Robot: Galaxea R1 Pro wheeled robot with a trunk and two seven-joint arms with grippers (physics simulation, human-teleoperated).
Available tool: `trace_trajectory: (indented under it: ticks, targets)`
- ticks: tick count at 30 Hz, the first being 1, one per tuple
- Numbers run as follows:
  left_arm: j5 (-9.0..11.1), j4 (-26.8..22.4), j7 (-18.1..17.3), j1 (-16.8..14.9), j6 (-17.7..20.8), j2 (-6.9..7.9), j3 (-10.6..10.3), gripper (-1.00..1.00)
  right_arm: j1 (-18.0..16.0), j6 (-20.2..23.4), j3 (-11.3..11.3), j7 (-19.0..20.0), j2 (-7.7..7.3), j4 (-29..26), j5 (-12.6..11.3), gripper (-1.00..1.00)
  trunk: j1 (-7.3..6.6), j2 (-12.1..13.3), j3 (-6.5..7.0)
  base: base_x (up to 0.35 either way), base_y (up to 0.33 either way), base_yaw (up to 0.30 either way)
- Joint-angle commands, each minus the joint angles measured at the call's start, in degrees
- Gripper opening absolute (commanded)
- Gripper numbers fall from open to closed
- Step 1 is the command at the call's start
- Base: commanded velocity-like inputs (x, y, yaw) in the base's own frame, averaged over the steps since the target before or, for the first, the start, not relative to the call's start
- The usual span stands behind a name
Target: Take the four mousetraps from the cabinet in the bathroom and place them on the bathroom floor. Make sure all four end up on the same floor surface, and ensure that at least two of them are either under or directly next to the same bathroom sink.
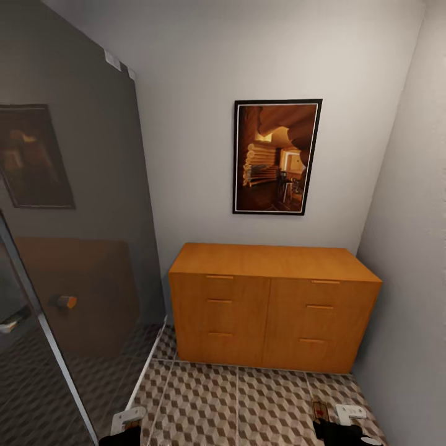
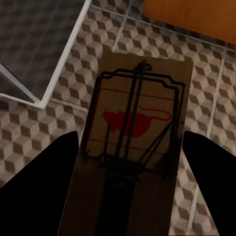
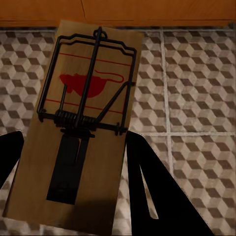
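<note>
The orange-brown cabinet [image 1: 272, 303] stands against the far wall, all its drawers closed. My left gripper [image 2: 130, 142] is shut on a mousetrap [image 2: 135, 113], a brown board with a dark wire frame and a red mouse print, held above the cube-pattern bathroom floor [image 2: 44, 128]. My right gripper [image 3: 73, 142] is shut on a second mousetrap [image 3: 83, 98] over the same tiles [image 3: 196, 98], close to the cabinet's base [image 3: 118, 10]. In the head view the left gripper [image 1: 127, 427] and the right gripper [image 1: 341, 427] sit at the bottom edge, with the right one's trap [image 1: 320, 410] poking forward.
A tinted glass shower screen [image 1: 74, 248] with a white threshold [image 2: 64, 59] closes off the left side. A framed picture [image 1: 277, 157] hangs above the cabinet. A grey wall [image 1: 409, 279] bounds the right. Open tiles [image 1: 248, 402] lie in front of the cabinet.
</note>
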Motion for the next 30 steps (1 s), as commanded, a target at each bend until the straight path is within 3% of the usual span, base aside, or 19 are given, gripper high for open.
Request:
trace_trajectory:
  ticks: [1,18,24,30]
  targets:
    - [0.0,0.0,0.0,0.0,0.0,0.0,0.0,-1.0,0.0,0.0,0.0,0.2,0.0,0.0,-0.2,-1.0,0.0,0.0,0.0,-0.321,0.0,0.0]
    - [0.0,0.0,0.0,0.0,0.0,0.0,0.0,-1.0,0.0,0.0,0.0,0.3,0.0,0.0,-0.2,-1.0,0.0,0.0,0.0,-0.301,0.0,0.0]
    - [0.0,0.0,-0.1,0.0,0.0,0.04,0.0,-1.0,0.0,0.0,0.0,0.3,0.0,0.0,-0.2,-1.0,0.0,0.0,0.0,-0.079,0.0,0.03]
    - [0.0,0.0,-0.1,0.0,0.1,0.01,0.0,-1.0,0.0,0.0,0.0,0.3,0.0,0.0,-0.2,-1.0,0.0,0.0,0.0,-0.005,0.0,0.244]
